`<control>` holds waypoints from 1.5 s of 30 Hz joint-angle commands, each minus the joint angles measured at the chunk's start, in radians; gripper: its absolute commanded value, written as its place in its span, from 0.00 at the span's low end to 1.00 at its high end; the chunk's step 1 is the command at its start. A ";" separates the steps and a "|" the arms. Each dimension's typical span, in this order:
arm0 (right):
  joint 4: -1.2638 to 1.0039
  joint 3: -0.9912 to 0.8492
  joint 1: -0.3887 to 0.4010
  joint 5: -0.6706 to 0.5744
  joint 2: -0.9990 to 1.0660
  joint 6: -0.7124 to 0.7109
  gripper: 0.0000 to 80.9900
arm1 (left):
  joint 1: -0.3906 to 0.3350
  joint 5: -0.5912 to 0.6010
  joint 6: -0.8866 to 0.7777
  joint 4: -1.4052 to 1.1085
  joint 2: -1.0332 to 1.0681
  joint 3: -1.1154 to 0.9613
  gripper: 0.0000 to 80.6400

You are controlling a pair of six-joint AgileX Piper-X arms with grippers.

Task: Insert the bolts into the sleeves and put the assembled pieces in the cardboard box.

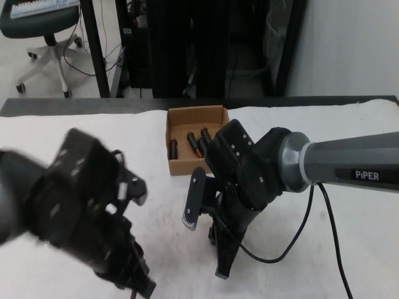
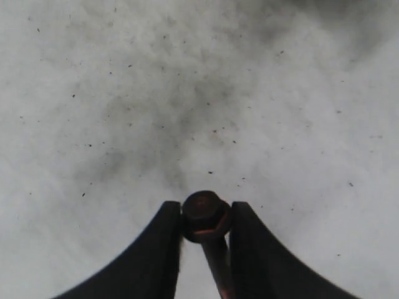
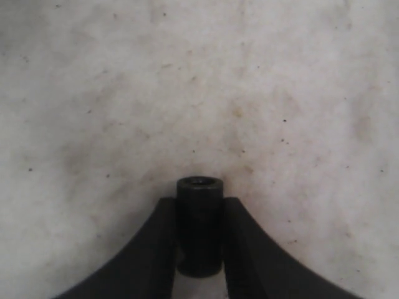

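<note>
In the left wrist view my left gripper is shut on a dark bolt just below its hex head, over the white cloth. My right gripper is shut on a black sleeve that stands upright between its fingers, open end showing. The high view has the left arm low at the front left with its gripper pointing down. The right arm comes in from the right, its gripper pointing down at mid-bench. The cardboard box sits behind them with four dark cylindrical pieces inside.
A stained white cloth covers the bench. A black cable loops below the right arm. Behind the bench's far edge are dark racks and an office chair.
</note>
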 commanded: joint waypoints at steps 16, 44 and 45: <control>0.030 0.006 -0.037 0.009 0.001 0.096 0.01 | 0.013 -0.173 0.044 0.155 0.321 -0.266 0.22; 0.045 0.006 -0.097 0.009 0.001 0.083 0.01 | 0.026 -0.173 -0.134 0.178 0.308 -0.260 0.38; 0.045 0.006 -0.096 0.009 0.001 0.080 0.01 | 0.026 -0.173 -0.151 0.178 0.308 -0.260 0.38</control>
